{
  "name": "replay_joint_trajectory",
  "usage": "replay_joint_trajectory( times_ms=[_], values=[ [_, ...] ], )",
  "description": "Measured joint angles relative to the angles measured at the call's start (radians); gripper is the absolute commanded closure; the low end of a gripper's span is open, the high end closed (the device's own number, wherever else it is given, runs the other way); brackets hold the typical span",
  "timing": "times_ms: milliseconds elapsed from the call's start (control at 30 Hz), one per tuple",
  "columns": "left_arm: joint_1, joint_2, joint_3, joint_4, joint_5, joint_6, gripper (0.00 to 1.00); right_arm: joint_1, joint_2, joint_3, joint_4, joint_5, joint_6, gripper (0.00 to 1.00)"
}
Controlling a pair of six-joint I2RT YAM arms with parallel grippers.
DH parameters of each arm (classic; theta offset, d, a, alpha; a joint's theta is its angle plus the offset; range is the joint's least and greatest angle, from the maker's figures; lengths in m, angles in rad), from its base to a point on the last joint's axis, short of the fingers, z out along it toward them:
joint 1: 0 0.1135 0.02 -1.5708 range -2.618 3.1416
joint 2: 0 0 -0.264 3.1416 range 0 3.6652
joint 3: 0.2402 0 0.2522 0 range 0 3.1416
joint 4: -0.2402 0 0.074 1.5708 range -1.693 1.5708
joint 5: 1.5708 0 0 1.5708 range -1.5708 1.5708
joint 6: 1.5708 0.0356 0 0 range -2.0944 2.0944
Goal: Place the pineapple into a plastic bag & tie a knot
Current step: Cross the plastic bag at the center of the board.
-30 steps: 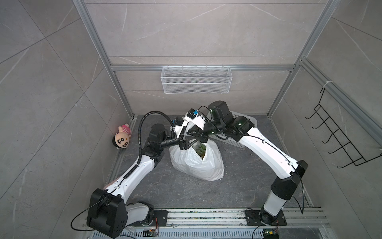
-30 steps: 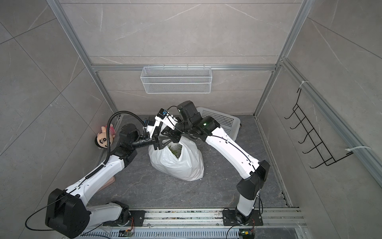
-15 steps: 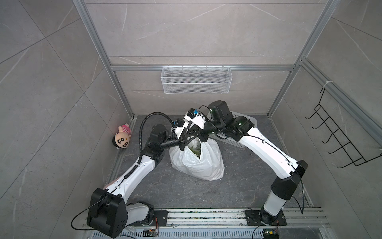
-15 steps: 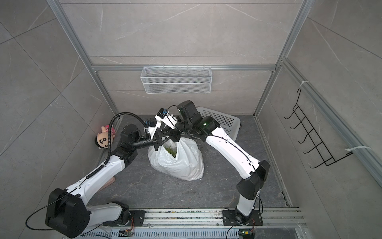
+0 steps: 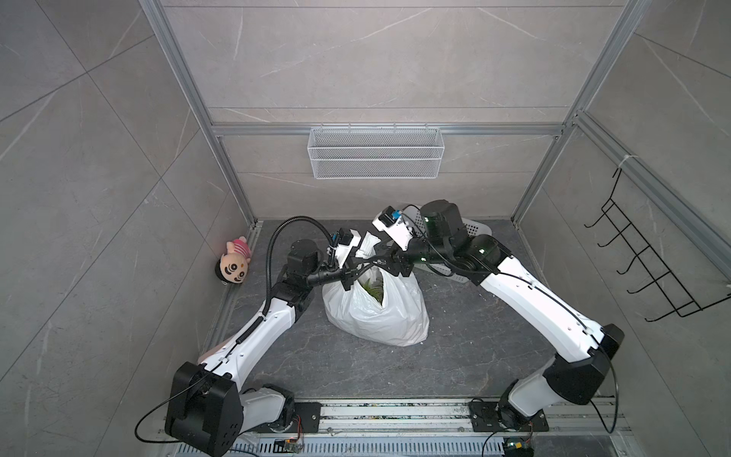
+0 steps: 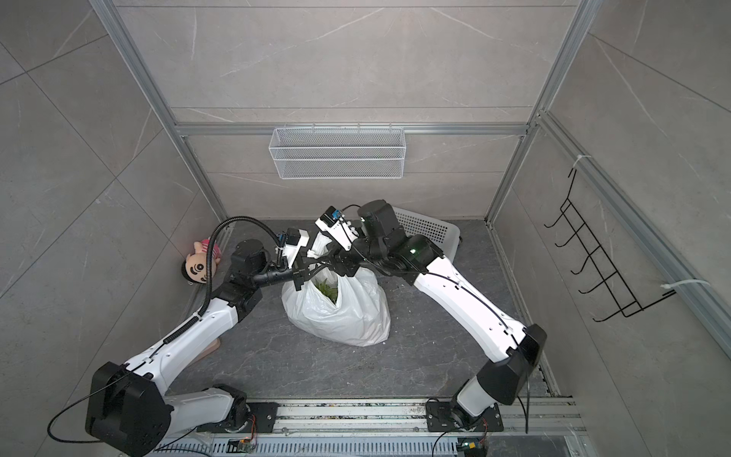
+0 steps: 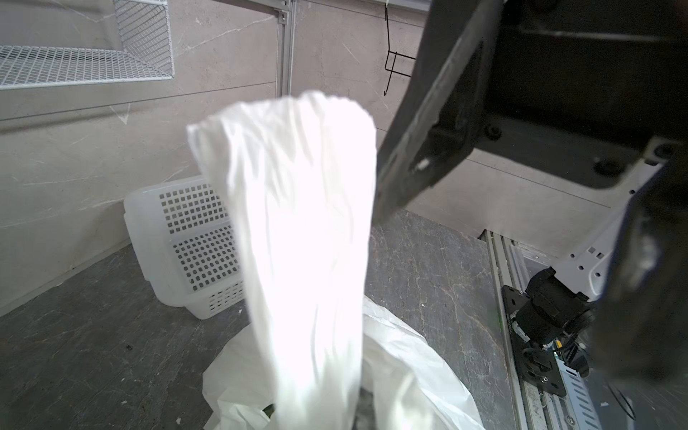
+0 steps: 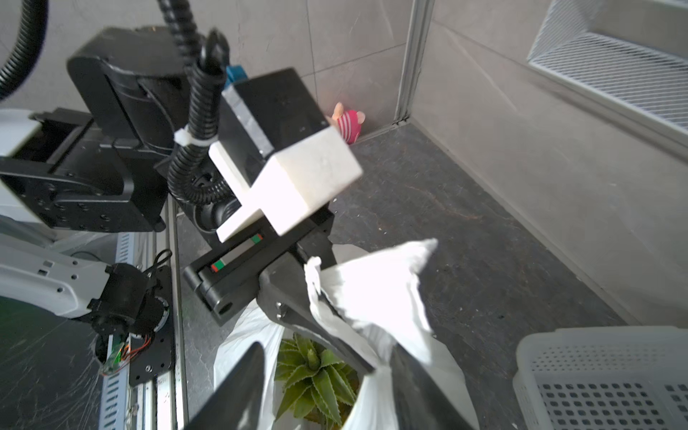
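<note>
We see the plastic bag (image 5: 375, 316) standing on the dark stone floor (image 5: 455, 356) in the middle of the cell, between the two arms. Its body is slumped and its mouth gapes upward. In both top views the green leaves of the pineapple (image 6: 326, 289) show through that opening, while the plastic hides the fruit's body. The left gripper (image 5: 350, 275) reaches in over the bag's mouth, its jaws pressed together on a handle strip (image 7: 305, 223). In the left wrist view this strip rises from between the jaws as a broad, crumpled white band. The right gripper (image 8: 327, 350) meets it from the opposite side, just above the mouth. In the right wrist view its two black fingers (image 8: 238, 387) stand well apart, with the pineapple leaves and the left gripper's clamped strip between them. We cannot tell whether either finger touches the plastic. A white perforated basket (image 5: 474, 229) lies on the floor near the back wall, behind the right arm. A white mesh shelf (image 5: 375, 158) hangs on the back wall above it. A plush toy (image 5: 235, 265) sits in the far corner beside the left arm, and a black hook rack (image 5: 633, 253) is mounted on the opposite side wall.
</note>
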Motion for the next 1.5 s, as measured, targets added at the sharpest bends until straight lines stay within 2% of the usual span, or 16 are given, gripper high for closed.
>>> replay_joint_trajectory(
  times_ms=[167, 300, 400, 467, 567, 633, 767, 933, 1067, 1300, 1500],
  values=[
    [0.0, -0.003, 0.0, -0.002, 0.005, 0.012, 1.0, -0.043, -0.015, 0.01, 0.055, 0.005, 0.12, 0.34],
    [0.0, -0.004, 0.0, -0.006, 0.009, 0.017, 1.0, -0.042, 0.076, 0.099, 0.057, -0.017, 0.188, 0.35],
    [0.0, -0.004, 0.0, -0.008, 0.009, 0.018, 1.0, -0.042, 0.148, 0.165, 0.045, -0.042, 0.211, 0.39],
    [0.0, -0.004, 0.0, -0.008, 0.009, 0.018, 1.0, -0.042, 0.181, 0.197, 0.02, -0.059, 0.215, 0.5],
    [0.0, -0.004, 0.0, -0.009, 0.009, 0.018, 1.0, -0.042, 0.211, 0.23, -0.015, -0.082, 0.222, 0.85],
    [0.0, -0.005, 0.0, -0.013, 0.008, 0.018, 1.0, -0.042, 0.214, 0.234, -0.032, -0.088, 0.215, 1.0],
    [0.0, -0.016, 0.0, -0.031, 0.008, 0.018, 1.0, -0.043, 0.19, 0.203, -0.032, -0.086, 0.211, 1.0],
    [-0.001, -0.033, -0.004, -0.034, 0.01, 0.016, 0.88, -0.05, 0.126, 0.118, -0.013, -0.085, 0.214, 1.0],
    [0.0, -0.034, -0.005, -0.035, 0.016, 0.006, 0.82, -0.058, 0.084, 0.055, 0.017, -0.073, 0.222, 1.0],
    [0.001, -0.034, -0.005, -0.049, 0.032, 0.002, 0.81, -0.063, 0.037, -0.022, 0.057, -0.04, 0.229, 1.0],
    [0.001, -0.034, -0.005, -0.053, 0.036, 0.002, 0.84, -0.063, 0.034, -0.028, 0.066, -0.037, 0.23, 1.0]
  ],
)
